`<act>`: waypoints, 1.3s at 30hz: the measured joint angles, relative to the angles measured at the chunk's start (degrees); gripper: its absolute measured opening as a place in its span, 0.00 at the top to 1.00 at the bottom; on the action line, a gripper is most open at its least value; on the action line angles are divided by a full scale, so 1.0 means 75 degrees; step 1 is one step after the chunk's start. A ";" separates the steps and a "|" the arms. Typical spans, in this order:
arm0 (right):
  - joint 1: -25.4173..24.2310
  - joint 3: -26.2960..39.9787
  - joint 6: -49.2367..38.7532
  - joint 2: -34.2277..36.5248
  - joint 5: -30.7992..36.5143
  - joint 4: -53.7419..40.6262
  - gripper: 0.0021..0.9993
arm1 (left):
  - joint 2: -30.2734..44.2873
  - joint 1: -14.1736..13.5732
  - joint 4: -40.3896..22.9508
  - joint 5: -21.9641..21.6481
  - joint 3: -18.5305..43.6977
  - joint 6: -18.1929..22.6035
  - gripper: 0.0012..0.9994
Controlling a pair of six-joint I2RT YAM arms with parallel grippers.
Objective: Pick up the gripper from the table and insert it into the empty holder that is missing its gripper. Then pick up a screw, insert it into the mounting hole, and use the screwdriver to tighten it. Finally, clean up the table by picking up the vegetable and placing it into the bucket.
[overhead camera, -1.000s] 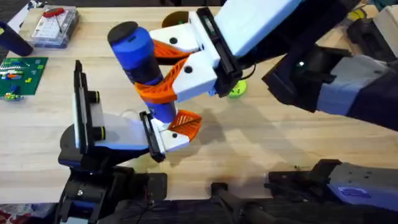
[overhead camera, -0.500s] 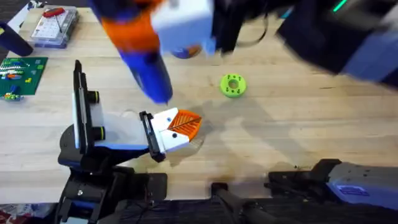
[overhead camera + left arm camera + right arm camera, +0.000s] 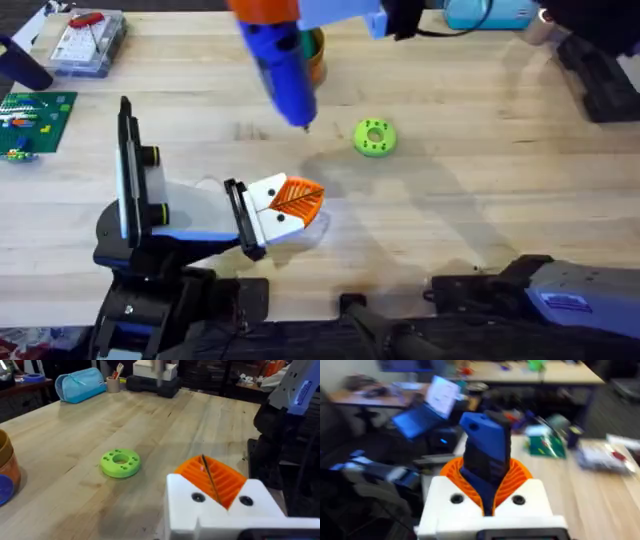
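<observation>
My right gripper [image 3: 268, 12] is shut on the blue screwdriver [image 3: 282, 62], held high over the far middle of the table with its thin tip pointing down. In the right wrist view the screwdriver [image 3: 485, 445] sits between the orange pads of my right gripper [image 3: 487, 480]. The orange-brown bucket [image 3: 317, 55] stands just behind it. The green round vegetable [image 3: 375, 137] lies on the wood to the right of the tip. My left gripper [image 3: 292, 200] rests low at the table's middle, pads together; in its wrist view my left gripper [image 3: 210, 480] faces the vegetable [image 3: 120, 463]. I cannot make out the loose gripper, holder or screw.
A clear parts box [image 3: 88, 40] with a red-handled tool sits at the far left, with a green circuit board [image 3: 32, 118] beside it. A blue pouch [image 3: 490, 12] lies at the far right. A black upright bracket [image 3: 127, 165] stands at the near left.
My right gripper has carried the screwdriver up and away from the left gripper toward the table's far side. The vegetable is now uncovered, but the bucket is still partly hidden. The left arm has not moved.
</observation>
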 joint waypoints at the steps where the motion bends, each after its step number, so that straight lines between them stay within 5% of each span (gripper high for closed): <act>1: -0.0134 0.0008 -0.0202 0.0004 0.0166 -0.0328 0.95 | 0.0000 0.0000 0.0000 0.0000 0.0000 0.0000 0.99; 10: -0.1234 0.0809 -0.2773 0.0030 0.2770 -0.4318 0.95 | 0.0000 0.0000 0.0000 0.0000 0.0000 0.0000 0.99; 21: -0.1670 0.1191 -0.5566 0.0213 0.6732 -0.6111 0.95 | 0.0000 0.0000 0.0000 -0.0002 0.0000 0.0000 0.99; 39: -0.1900 0.1204 -0.6742 0.1479 0.9092 -0.7124 0.95 | 0.0000 0.0000 0.0000 0.0000 0.0000 0.0000 0.99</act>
